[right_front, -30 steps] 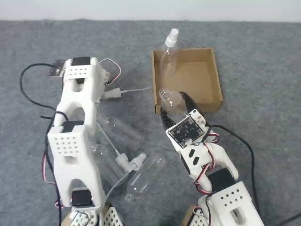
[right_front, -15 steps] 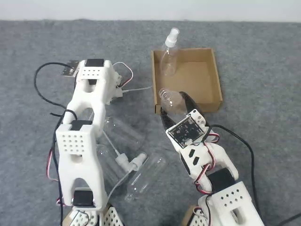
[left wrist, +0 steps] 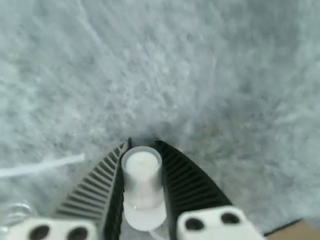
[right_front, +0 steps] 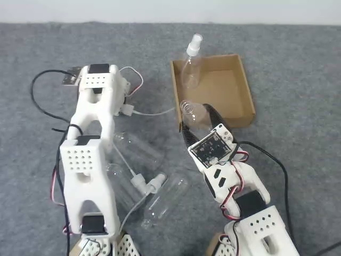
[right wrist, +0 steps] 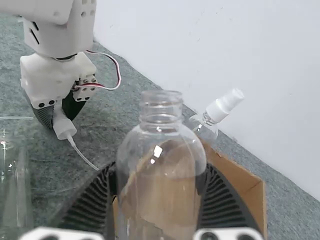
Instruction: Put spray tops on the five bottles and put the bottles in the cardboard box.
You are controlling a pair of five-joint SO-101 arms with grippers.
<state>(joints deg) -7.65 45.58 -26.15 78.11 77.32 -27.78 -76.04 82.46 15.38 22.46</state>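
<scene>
My left gripper [right_front: 127,108] [left wrist: 141,144] is shut on a white spray top [left wrist: 142,185] [right_front: 128,109], low over the carpet left of the cardboard box [right_front: 234,90]. The top's thin tube [right_front: 154,112] trails toward the box. My right gripper [right_front: 198,114] [right wrist: 159,172] is shut on an uncapped clear bottle [right wrist: 160,165] [right_front: 193,113], held upright at the box's near left corner. A bottle with a spray top fitted [right_front: 191,58] [right wrist: 217,112] leans on the box's far left edge. Three uncapped bottles [right_front: 139,149] [right_front: 120,184] [right_front: 165,197] lie between the arms.
Two loose spray tops [right_front: 148,184] with tubes lie among the bottles on the carpet. A black cable [right_front: 45,114] loops left of the left arm. Another cable [right_front: 277,165] runs along the right arm. Grey carpet [right_front: 298,80] stretches right of the box.
My left arm swung to the right, then back a little to the left, and its gripper shut on the spray top. Its tube now points lower at the box's side. The right arm and its bottle stayed put.
</scene>
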